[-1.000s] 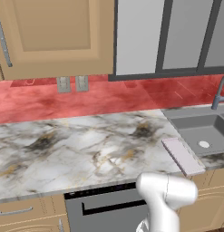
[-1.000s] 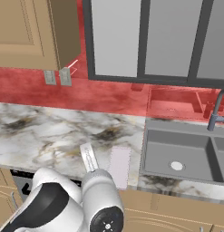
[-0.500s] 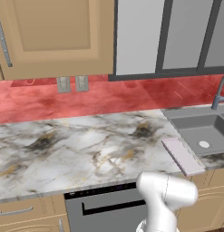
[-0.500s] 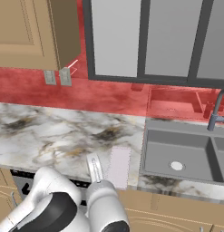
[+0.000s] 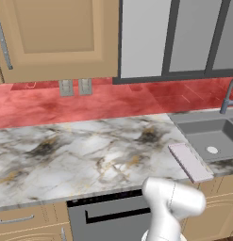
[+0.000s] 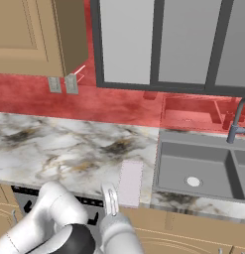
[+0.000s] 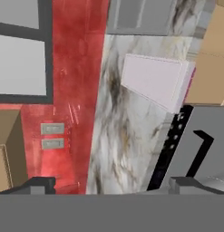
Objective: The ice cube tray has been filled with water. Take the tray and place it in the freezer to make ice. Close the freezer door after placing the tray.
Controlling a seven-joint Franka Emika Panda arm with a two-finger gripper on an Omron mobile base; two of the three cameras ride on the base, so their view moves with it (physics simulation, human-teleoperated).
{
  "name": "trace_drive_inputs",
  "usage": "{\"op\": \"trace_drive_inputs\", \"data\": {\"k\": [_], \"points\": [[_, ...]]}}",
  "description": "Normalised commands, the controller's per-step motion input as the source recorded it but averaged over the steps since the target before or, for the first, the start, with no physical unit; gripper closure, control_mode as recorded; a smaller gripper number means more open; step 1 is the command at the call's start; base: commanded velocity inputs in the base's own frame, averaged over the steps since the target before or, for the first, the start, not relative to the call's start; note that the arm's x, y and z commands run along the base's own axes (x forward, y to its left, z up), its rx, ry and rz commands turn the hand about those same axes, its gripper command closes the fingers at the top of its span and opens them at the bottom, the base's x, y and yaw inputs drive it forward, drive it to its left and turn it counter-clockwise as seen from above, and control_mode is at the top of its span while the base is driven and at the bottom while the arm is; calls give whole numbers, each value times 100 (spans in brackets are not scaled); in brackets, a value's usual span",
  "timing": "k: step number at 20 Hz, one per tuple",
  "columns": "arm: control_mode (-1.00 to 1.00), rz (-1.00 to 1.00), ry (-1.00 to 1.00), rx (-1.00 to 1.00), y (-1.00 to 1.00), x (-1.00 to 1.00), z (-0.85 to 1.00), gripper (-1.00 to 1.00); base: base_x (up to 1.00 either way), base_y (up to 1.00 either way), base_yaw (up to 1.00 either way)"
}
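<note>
On the veined marble counter (image 5: pixel 80 155), at its front edge beside the matte grey sink (image 6: pixel 193 168), lies the flat, pale pink ice cube tray (image 5: pixel 190 161), a thin rectangle. Well apart, the gripper (image 7: pixel 112 185) stands wide, holding nothing.

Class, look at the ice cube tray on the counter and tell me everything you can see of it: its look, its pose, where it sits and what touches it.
The ice cube tray is a thin, flat, pale pink-white rectangular slab with a magenta edge, showing along one side in the hand view. No cube cells or water can be made out. It lies flat on the marble counter, at the front edge, just beside the sink, above the tan lower cabinets. Only the counter touches it. The open gripper is apart from it.
</note>
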Motion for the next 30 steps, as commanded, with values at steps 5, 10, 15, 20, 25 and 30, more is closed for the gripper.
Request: {"op": "trace_drive_inputs", "data": {"k": [5, 10, 15, 20, 25, 30], "points": [[-100, 0, 0, 8, -3, 0, -53, -100, 0, 0, 0], [-100, 0, 0, 9, 0, 2, -53, -100, 0, 0, 0], [-100, 0, 0, 10, 0, 17, -36, -100, 0, 0, 0], [-100, 0, -6, 9, 0, 25, -11, -100, 0, 0, 0], [-100, 0, -9, 8, 0, 20, 0, -100, 0, 0, 0], [-100, 0, -7, 5, 0, 5, 0, -100, 0, 0, 0]]}}
